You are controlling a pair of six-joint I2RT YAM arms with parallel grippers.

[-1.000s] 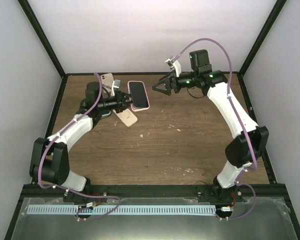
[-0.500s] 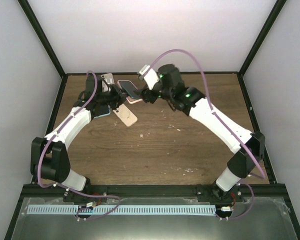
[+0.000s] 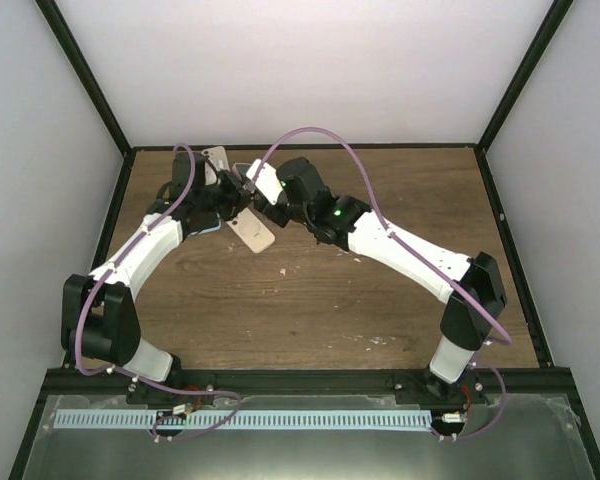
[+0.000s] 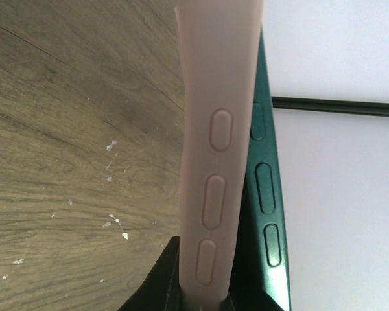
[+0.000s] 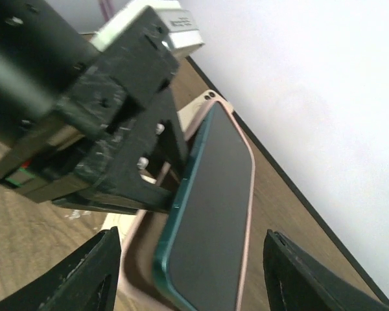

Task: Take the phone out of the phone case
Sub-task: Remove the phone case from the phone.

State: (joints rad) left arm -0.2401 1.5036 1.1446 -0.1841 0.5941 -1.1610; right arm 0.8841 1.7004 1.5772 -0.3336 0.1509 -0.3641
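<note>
My left gripper point(image 4: 204, 301) is shut on the left edge of the pink phone case point(image 4: 214, 162) and holds it above the table. The dark green phone point(image 4: 266, 188) stands beside the case's edge, with its left side lifted out of it. In the right wrist view the phone point(image 5: 211, 220) shows its dark screen, and the pink case rim point(image 5: 249, 194) still hugs its right side. My right gripper point(image 5: 191, 259) is open, with one finger on each side of the phone and a gap to each. In the top view both grippers meet at the case point(image 3: 242, 172).
A beige phone point(image 3: 252, 233) lies on the wooden table point(image 3: 380, 300) just below the grippers. Another pale phone point(image 3: 215, 157) lies near the back left edge. A black frame and white walls close in the table.
My right arm has swung left across the table to the held phone, and its jaws have narrowed around it. The left arm has drawn the case back toward the far left.
</note>
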